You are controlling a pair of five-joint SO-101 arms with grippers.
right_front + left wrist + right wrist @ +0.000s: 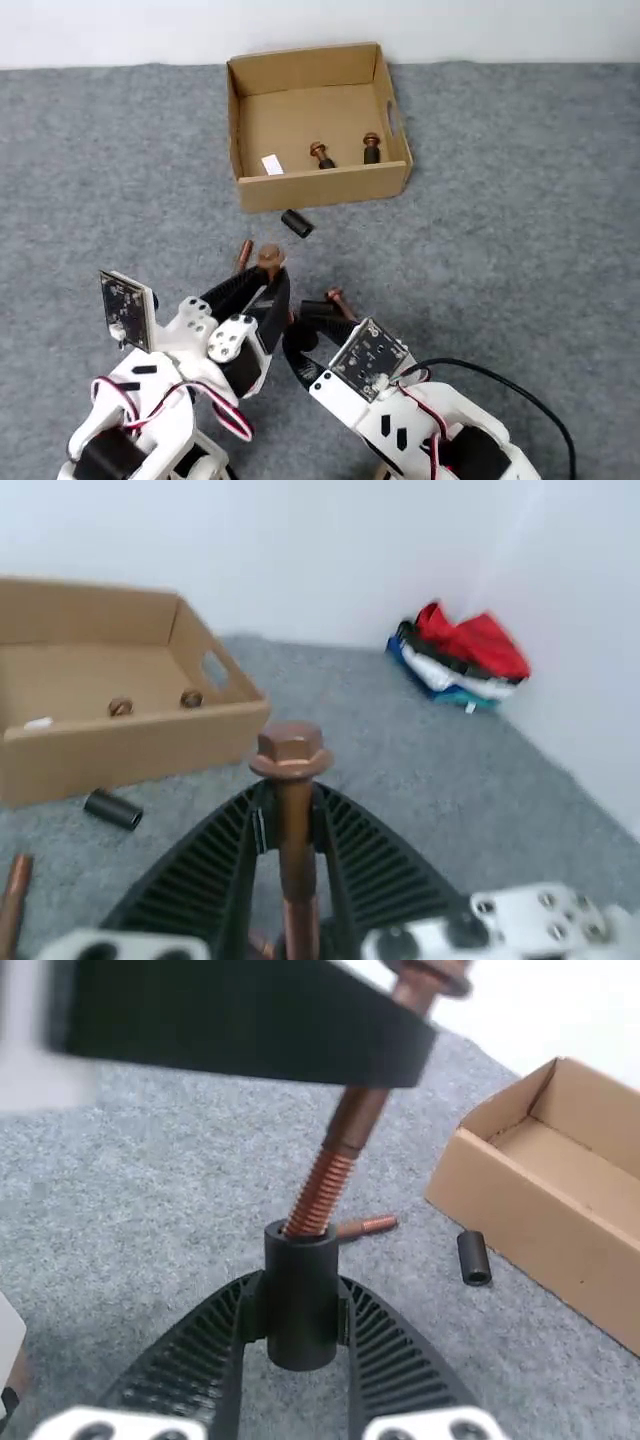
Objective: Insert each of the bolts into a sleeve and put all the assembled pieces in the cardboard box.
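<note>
My left gripper (291,880) is shut on a copper bolt (291,800), held head up. My right gripper (300,1360) is shut on a black sleeve (300,1300), and the bolt's threaded end (322,1190) sits in the sleeve's top opening. In the high view the two grippers meet near the table's front, with the bolt head (270,258) uppermost. A loose sleeve (297,223) lies just in front of the cardboard box (320,185). Loose bolts lie on the carpet, one (244,255) left of the held bolt and one (340,298) by the right gripper. Two assembled pieces (322,154) (371,147) lie in the box.
A small white label (272,164) lies on the box floor. Grey carpet (520,220) stretches open to the right and left of the box. A pile of red, white and blue cloth (460,655) sits against the far wall.
</note>
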